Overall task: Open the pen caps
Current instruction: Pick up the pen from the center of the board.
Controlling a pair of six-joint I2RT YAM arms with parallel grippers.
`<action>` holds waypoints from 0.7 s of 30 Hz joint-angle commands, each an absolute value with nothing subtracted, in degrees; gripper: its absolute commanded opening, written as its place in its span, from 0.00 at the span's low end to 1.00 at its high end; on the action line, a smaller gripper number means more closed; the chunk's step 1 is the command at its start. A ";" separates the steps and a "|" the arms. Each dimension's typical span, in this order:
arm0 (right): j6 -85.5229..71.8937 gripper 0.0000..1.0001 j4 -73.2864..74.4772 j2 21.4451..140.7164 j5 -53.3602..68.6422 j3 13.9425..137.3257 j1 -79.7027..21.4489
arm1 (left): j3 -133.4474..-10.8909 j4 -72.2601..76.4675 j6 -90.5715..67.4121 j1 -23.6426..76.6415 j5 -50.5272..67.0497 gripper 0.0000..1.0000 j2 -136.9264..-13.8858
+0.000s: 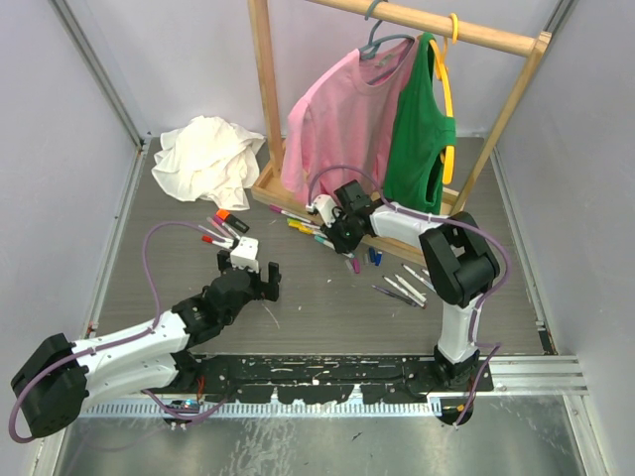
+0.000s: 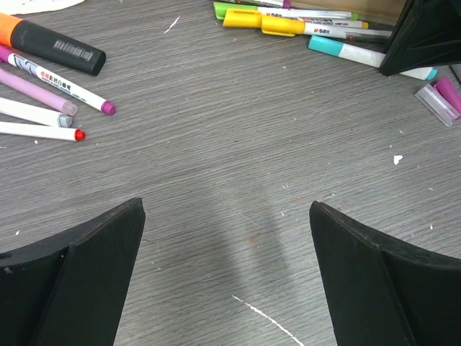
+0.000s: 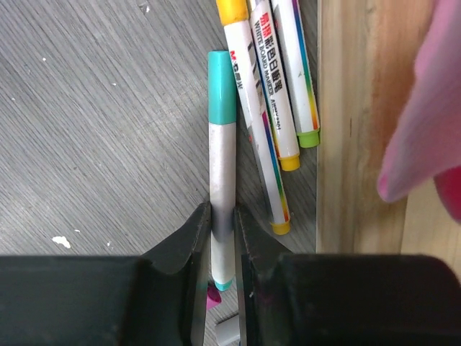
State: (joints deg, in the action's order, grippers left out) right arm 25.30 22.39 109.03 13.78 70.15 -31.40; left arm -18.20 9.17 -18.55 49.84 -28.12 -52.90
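My right gripper is shut on the barrel of a white pen with a teal cap; the pen lies on the table beside the wooden rack base. Three capped pens with yellow and green ends lie next to it. In the top view the right gripper is at the middle cluster of pens. My left gripper is open and empty over bare table, also seen in the top view. A black and orange marker and several pens lie ahead to its left. Loose pink and clear caps lie at the right.
A wooden clothes rack holds a pink shirt and a green top behind the pens. A crumpled white cloth lies at the back left. More pens and a blue cap lie right of centre.
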 commanded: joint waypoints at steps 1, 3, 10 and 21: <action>26.81 0.17 22.76 109.86 11.70 72.04 -32.08 | -19.69 11.95 -17.75 49.66 -29.19 0.98 -52.71; 27.01 0.12 22.68 109.50 11.58 72.00 -32.17 | -19.69 11.95 -17.75 49.73 -29.18 0.98 -52.65; 29.95 0.06 22.02 106.24 10.38 71.55 -32.23 | -19.59 11.95 -17.75 49.68 -29.18 0.98 -52.59; 33.07 0.02 20.87 99.66 12.41 69.38 -32.17 | -19.60 11.95 -17.75 49.69 -29.14 0.98 -52.56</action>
